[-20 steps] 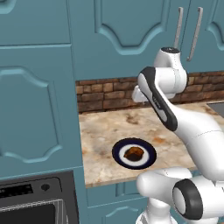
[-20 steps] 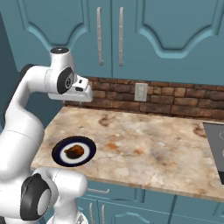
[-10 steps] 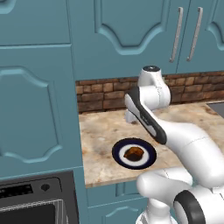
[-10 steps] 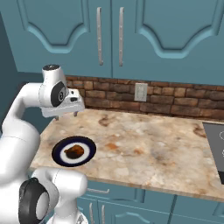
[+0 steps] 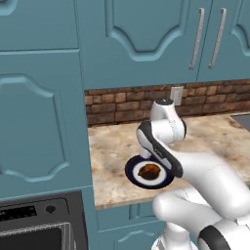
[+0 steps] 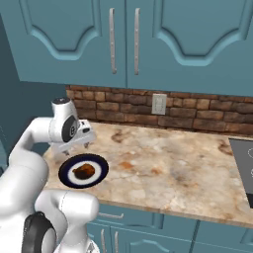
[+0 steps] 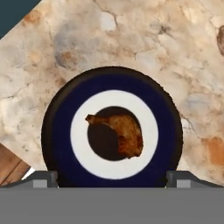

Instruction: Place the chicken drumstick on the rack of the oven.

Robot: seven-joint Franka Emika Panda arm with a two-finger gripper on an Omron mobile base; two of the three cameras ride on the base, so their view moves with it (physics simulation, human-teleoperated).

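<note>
Claw of mine hangs spread wide above the plate, holding nothing. On that round, dark-rimmed plate lies the drumstick, lumpy and golden-brown, at its middle. Plate sits on the mottled stone worktop, near its left front edge.

Golden-brown chicken drumstick lying flat at plate centre, oven lower left
</note>
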